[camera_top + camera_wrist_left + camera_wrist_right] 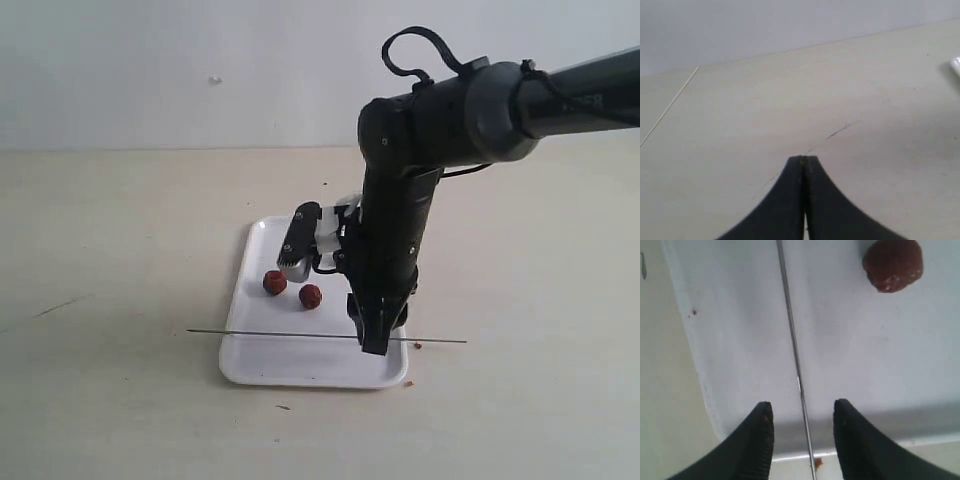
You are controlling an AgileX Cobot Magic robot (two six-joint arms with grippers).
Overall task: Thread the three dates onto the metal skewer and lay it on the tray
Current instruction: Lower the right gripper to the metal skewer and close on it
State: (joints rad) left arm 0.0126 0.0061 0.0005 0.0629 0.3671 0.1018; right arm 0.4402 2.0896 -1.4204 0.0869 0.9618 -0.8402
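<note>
Right wrist view: right gripper (802, 406) is wide and grips nothing. Metal skewer (792, 340) runs between its tips and straight out from them, flat across the tray (740, 350). One date (892, 264) sits beyond, off to one side. Exterior view: skewer axis runs crosswise, both ends overhanging the rims. Risk: a tip clips the thin rod and it rolls or pivots off. No dates threaded that I can see. Left gripper (804, 160) is closed over the desk (790, 90).

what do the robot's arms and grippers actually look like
The right arm is matte black: a round tube ending in a bulky rounded joint, with a black cable looping above it. The right gripper has two black fingers that taper to blunt tips, with ribbed inner faces. The left gripper is the same black, curved, tapering shape. No markings show.
</note>
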